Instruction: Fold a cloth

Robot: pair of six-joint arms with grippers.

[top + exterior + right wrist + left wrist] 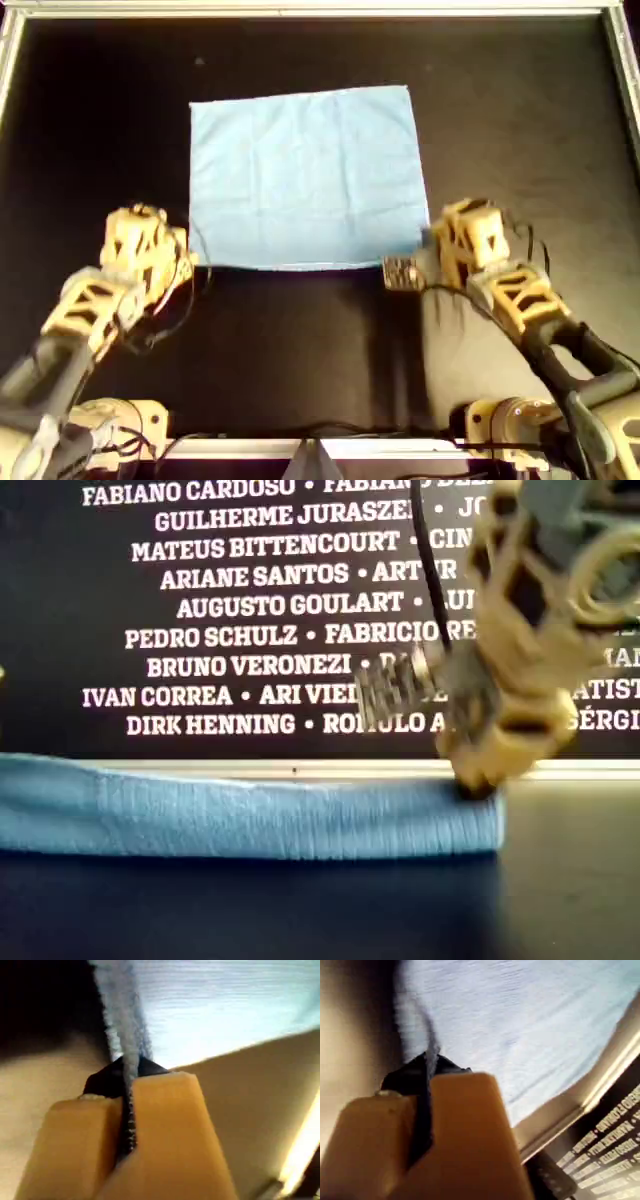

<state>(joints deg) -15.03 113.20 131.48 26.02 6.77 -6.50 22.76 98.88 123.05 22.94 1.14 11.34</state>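
**Both grippers pinch the near corners of the cloth**

The cloth [305, 178] lies on the black table [300, 350] with its near edge raised, a little above the middle of the overhead view. The left gripper [190, 258] is at the cloth's lower left corner in that view, and the right gripper [428, 240] is at its lower right corner. In each wrist view the jaws are closed tight, with a thin edge of blue fabric caught between them. I think this hold on the two near corners begins a lift, to carry the near edge over to the far edge and fold the cloth in half. Holding both corners together should keep the edge straight.

The cloth is light blue, thin and soft, with a fine towel-like texture and some faint creases. It looks almost rectangular from above. In the exterior view its near edge is a low, slightly wavy band.
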